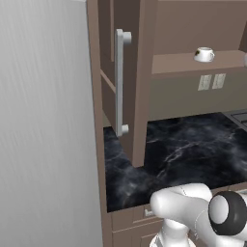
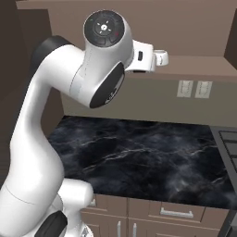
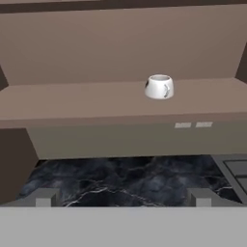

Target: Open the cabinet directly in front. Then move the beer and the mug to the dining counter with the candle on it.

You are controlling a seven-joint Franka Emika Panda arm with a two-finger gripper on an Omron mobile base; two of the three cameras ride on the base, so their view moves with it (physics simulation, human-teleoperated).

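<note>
The cabinet stands open: its brown door (image 1: 135, 82) with the long silver bar handle (image 1: 119, 82) is swung out edge-on at the left. The white mug (image 3: 159, 87) sits upright on the cabinet's lower shelf (image 3: 72, 103), right of middle, its handle facing me; it also appears as the mug (image 1: 204, 54) and the mug (image 2: 160, 58). My gripper (image 3: 123, 198) is open with nothing between its fingers, held back from the shelf and roughly at the mug's level. The beer, the dining counter and the candle are out of view.
A black marble worktop (image 2: 139, 157) lies under the cabinet, with brown drawers (image 2: 176, 213) below it. Two wall outlets (image 1: 211, 81) sit under the shelf. A stove edge (image 2: 227, 139) is at the right. A tall grey panel (image 1: 43, 144) closes off the left.
</note>
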